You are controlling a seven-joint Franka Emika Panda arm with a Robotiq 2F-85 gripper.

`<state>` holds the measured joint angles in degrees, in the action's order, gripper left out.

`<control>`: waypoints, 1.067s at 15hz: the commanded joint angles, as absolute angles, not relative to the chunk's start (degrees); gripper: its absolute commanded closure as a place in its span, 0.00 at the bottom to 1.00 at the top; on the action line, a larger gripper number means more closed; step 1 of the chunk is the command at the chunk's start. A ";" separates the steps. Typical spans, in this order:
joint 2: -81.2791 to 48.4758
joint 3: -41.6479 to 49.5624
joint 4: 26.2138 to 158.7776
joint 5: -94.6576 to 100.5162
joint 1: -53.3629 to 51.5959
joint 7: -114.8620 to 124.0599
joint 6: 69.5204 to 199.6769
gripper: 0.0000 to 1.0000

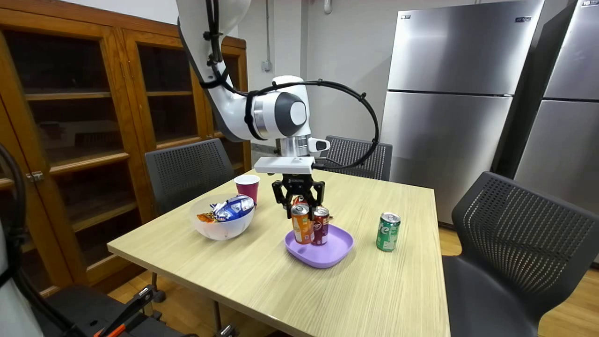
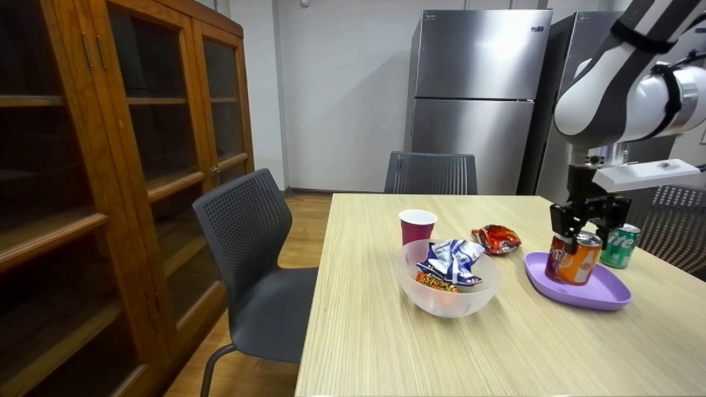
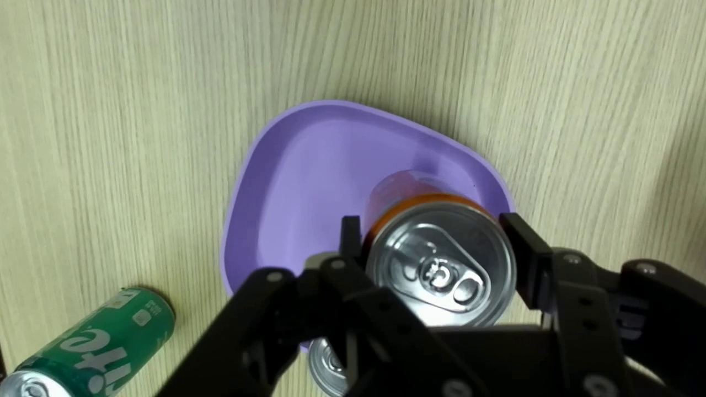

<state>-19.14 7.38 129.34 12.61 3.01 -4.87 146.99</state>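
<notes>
Gripper (image 3: 433,242): fingers (image 3: 351,237) partway apart, one each side of the orange can (image 1: 302,227), tips against its upper edge, so it's held. Can sits btwn the tips, approx. upright; its silver lid (image 3: 441,264) faces the wrist cam, & most of the body reaches down below the tips in both exterior views. Purple tray (image 3: 237,264) is directly under it; can't tell if can's base touches.

Next out, dark red can (image 1: 321,230), upright on the tray, just beside the orange one & partly hidden by it in both exterior views; wrist view gives only a sliver of its top, under the gripper. Green can (image 1: 388,232) w/ white lettering stands on the table (image 2: 364,309), near the tray, apart from the fingers.

Red packet (image 2: 496,240) lies on the tabletop, also near the tray. Bit farther: translucent bowl (image 2: 480,295) w/ a blue-&-white packet (image 2: 455,259) resting over an orange packet (image 2: 436,280). Maroon cup (image 2: 417,228), white rim, upright just beside the bowl; contact unclear.

Around the table: dk gray chairs (image 2: 248,237). Far back: brown wood cabinet (image 1: 117,121) w/ glass doors, plus 2 steel fridges (image 2: 474,116) side by side.
</notes>
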 commanded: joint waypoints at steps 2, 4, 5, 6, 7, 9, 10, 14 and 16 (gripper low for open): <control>-22.12 7.19 125.46 13.01 2.32 -3.01 143.87 0.62; -23.20 7.15 124.66 12.81 2.33 -3.09 143.53 0.62; -23.65 7.12 124.29 12.72 2.35 -3.14 143.30 0.62; -24.08 7.10 123.94 12.65 2.38 -3.21 143.05 0.62; -24.35 7.08 123.70 12.59 2.41 -3.26 142.91 0.62; -24.71 7.08 123.30 12.52 2.43 -3.29 142.55 0.47; -24.57 7.08 123.39 12.54 2.44 -3.36 142.54 0.12; -22.41 7.32 124.90 13.23 2.32 -3.73 142.52 0.00; -20.25 7.77 126.21 13.81 2.31 -3.62 142.33 0.00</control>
<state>-24.27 7.38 124.67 12.61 2.68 -4.59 145.00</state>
